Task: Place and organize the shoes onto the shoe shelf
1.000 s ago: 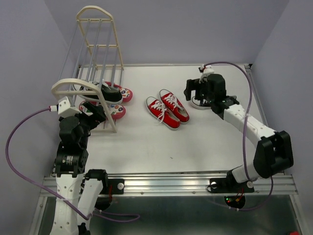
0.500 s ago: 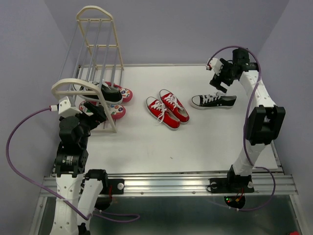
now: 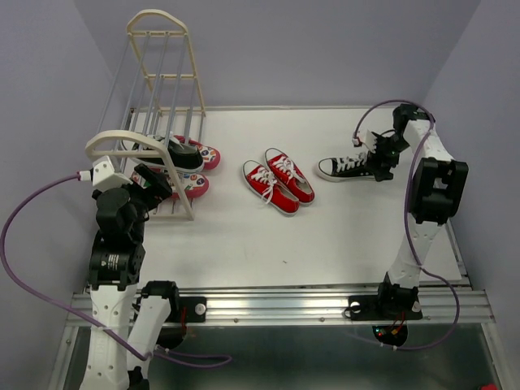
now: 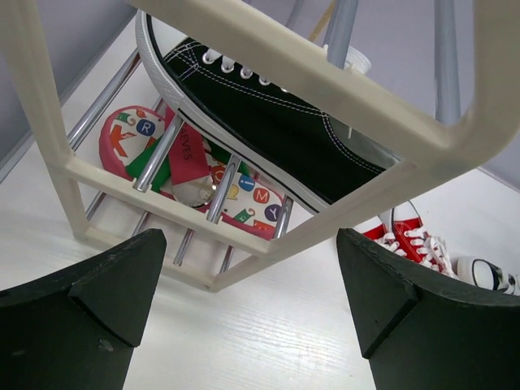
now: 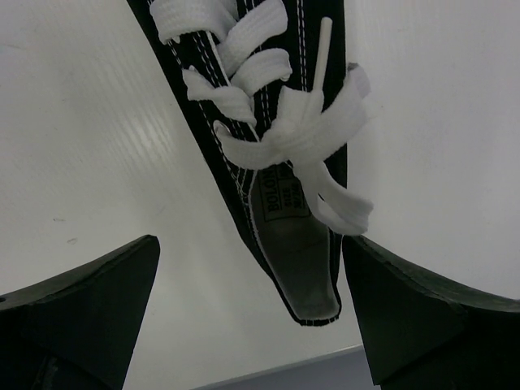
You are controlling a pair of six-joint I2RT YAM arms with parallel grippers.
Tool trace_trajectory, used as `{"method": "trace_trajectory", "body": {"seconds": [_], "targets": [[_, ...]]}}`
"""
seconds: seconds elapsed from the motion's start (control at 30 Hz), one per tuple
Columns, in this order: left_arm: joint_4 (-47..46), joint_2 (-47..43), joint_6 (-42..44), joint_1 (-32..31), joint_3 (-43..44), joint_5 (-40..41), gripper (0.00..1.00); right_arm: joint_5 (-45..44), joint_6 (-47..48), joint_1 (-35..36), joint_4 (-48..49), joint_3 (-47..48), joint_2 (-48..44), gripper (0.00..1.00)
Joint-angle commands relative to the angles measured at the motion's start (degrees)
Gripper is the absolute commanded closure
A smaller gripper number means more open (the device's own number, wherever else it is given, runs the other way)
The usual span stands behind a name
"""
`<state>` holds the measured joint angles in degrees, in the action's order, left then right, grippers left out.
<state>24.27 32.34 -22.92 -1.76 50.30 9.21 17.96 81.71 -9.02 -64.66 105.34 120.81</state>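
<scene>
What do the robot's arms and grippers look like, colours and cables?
The left arm and right arm are white links with chunky black joint housings. A thin purple cable loops from each wrist. The fingers are plain matte black wedges.

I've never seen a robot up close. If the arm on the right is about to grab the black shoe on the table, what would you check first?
1. Right gripper open: ok, fingers spread wide.
2. Loose black sneaker between the fingers: ok, its tongue sits midway in the wrist view.
3. Sneaker upright on its sole: ok.
4. Laces clear of the fingers: cannot tell, the bow hangs near one side.
5. Room on the shoe shelf beside the shelved black sneaker: cannot tell.
6. Left gripper out of the way: ok, open by the shelf's near end.
</scene>
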Motion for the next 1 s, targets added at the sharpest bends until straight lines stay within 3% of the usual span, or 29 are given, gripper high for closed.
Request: {"method": "trace_trajectory", "body": {"seconds": [0.0, 0.33, 0.4, 0.47, 0.5, 0.57, 0.73, 0.87, 0.97], "targets": [[-0.6, 2.0, 1.3, 0.4, 1.8, 2.2, 0.01, 0.2, 3.2, -0.6, -1.3, 2.9, 3.2, 0.0], [0.6, 3.9, 1.2, 0.4, 5.2, 2.1, 0.01, 3.9, 3.5, -1.1, 0.4, 5.7, 12.1, 0.0], [0.9, 3.9, 1.2, 0.4, 5.5, 2.2, 0.01, 5.2, 4.1, -1.1, -1.4, 6.0, 12.6, 0.04], [1.2, 3.8, 1.2, 0.4, 6.0, 2.5, 0.01, 6.2, 4.2, -1.1, -3.1, 6.2, 12.3, 0.14], [1.3, 3.6, 1.3, 0.4, 6.1, 2.6, 0.01, 7.0, 4.2, -1.1, -3.3, 6.0, 11.1, 0.45], [1.1, 3.3, 1.2, 0.4, 6.0, 3.2, 0.01, 8.0, 4.1, -1.1, -3.6, 5.0, 8.2, 0.82], [0.8, 1.4, 0.9, 0.4, 5.4, 3.7, 0.01, 15.1, -0.2, -1.1, -1.1, 2.6, -0.2, 0.99], [0.7, -0.1, 0.7, 0.4, 5.2, 3.8, 0.01, 20.7, -18.5, 0.9, 13.4, -1.6, -9.7, 0.99], [0.9, -1.1, 0.7, 0.4, 5.3, 3.3, 0.01, 13.9, -31.5, 8.8, 22.3, -4.9, -16.1, 0.99]]}}
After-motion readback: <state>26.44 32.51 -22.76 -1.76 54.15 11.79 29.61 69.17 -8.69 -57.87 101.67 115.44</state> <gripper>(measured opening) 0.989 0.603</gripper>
